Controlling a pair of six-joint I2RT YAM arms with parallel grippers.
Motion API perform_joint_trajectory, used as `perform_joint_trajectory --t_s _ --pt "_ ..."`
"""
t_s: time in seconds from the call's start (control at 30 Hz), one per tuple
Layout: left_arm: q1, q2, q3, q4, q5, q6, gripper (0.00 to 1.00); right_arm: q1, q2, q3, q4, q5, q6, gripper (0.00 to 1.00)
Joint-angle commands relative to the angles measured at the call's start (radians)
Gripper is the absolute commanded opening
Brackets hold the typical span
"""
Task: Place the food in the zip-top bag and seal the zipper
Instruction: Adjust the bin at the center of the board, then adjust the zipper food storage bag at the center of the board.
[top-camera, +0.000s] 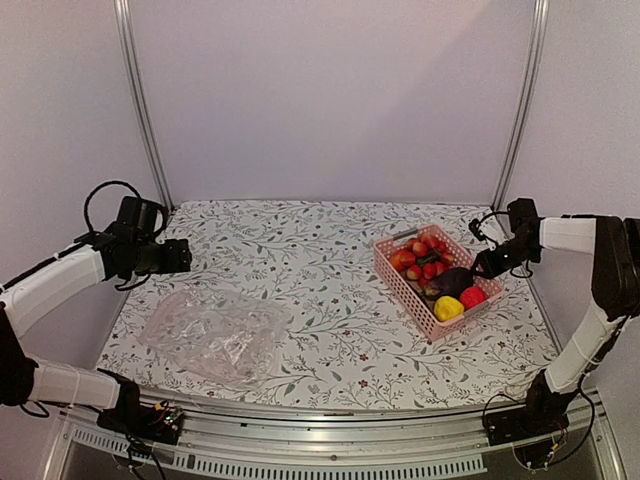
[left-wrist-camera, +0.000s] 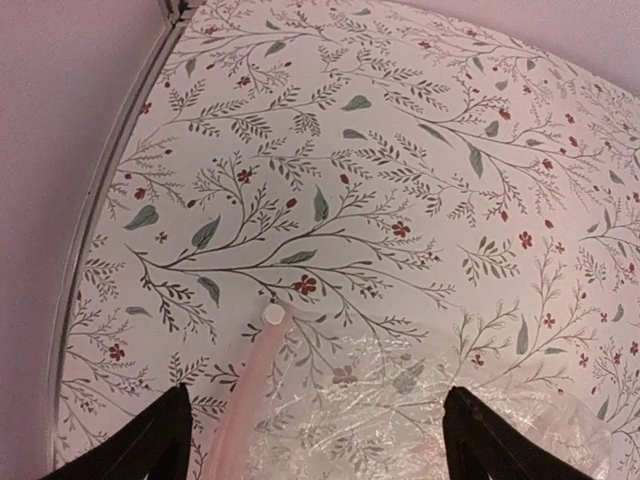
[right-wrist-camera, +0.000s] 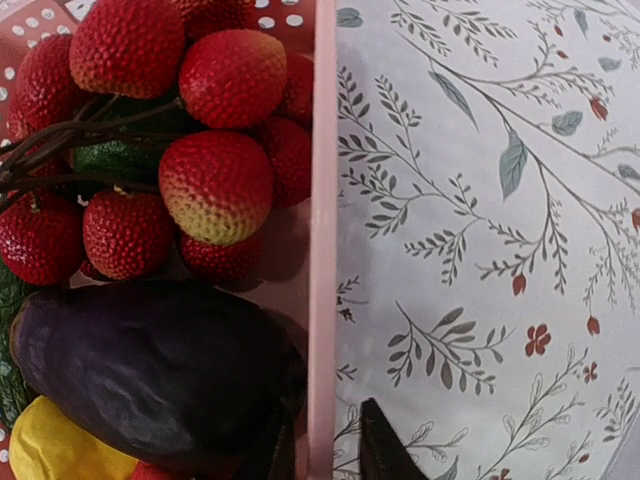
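Eggplant (right-wrist-camera: 150, 370) lies end-on to the pink basket (right-wrist-camera: 322, 200) wall, right where the right tool (right-wrist-camera: 325, 455) straddles it, fingers (right-wrist-camera: 388, 448) slightly parted.

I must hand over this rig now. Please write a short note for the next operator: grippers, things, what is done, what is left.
Left gripper: open, hovering over the zip-top bag, which lies empty on the table.
Right gripper: its fingers straddle the pink basket wall; grip unclear.
All food is in the basket.
Done: nothing.
Left: bag the food, seal the zipper.
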Motion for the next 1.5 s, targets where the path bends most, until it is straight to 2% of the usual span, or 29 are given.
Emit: perform_joint_trajectory --t_s 0.0,0.03,0.1,0.17,0.3,0.47,0.6,0.73,0.9,1.03,1.13,1.23,1.37,1.47 --pt "0.119 -0.026 -0.031 -0.134 0.145 -0.079 0.87 -0.004 -0.126 -0.058 -0.025 -0.015 -0.008 0.49" --pt "0.136 -0.02 -0.033 -0.152 0.148 -0.084 0.87 -0.004 -0.159 -0.063 -0.035 -0.039 0.001 0.58" --pt "0.162 -0.013 -0.043 -0.175 0.137 -0.118 0.87 -0.004 -0.225 -0.062 -0.058 -0.078 0.023 0.69" --pt "0.183 -0.014 -0.067 -0.163 0.172 -0.137 0.87 -0.004 -0.278 -0.054 -0.072 -0.098 0.042 0.74" --pt "0.228 0.054 -0.082 -0.168 0.301 -0.159 0.82 -0.004 -0.385 -0.044 -0.074 -0.156 0.088 0.76" --pt "0.233 0.109 -0.092 -0.205 0.31 -0.192 0.8 -0.004 -0.46 -0.08 -0.039 -0.254 0.116 0.76" --pt "0.234 0.121 -0.101 -0.229 0.357 -0.198 0.77 -0.004 -0.487 -0.11 -0.008 -0.271 0.124 0.76" --pt "0.234 0.106 -0.106 -0.225 0.407 -0.207 0.62 -0.004 -0.484 -0.129 -0.002 -0.286 0.122 0.76" --pt "0.234 0.083 -0.143 -0.137 0.514 -0.265 0.31 -0.004 -0.486 -0.142 -0.002 -0.298 0.121 0.76" --pt "0.222 0.082 -0.147 -0.01 0.603 -0.329 0.1 -0.005 -0.497 -0.151 0.004 -0.295 0.117 0.76" --pt "0.171 0.043 -0.066 0.014 0.545 -0.347 0.02 -0.005 -0.506 -0.158 0.01 -0.291 0.117 0.76" --pt "0.084 0.013 0.082 -0.021 0.377 -0.297 0.0 -0.004 -0.517 -0.171 0.02 -0.285 0.116 0.76" --pt "-0.052 0.044 0.331 -0.141 0.109 -0.159 0.0 -0.004 -0.527 -0.183 0.032 -0.268 0.111 0.76" --pt "-0.212 0.104 0.486 -0.209 -0.051 -0.01 0.0 -0.004 -0.529 -0.187 0.036 -0.264 0.11 0.76"
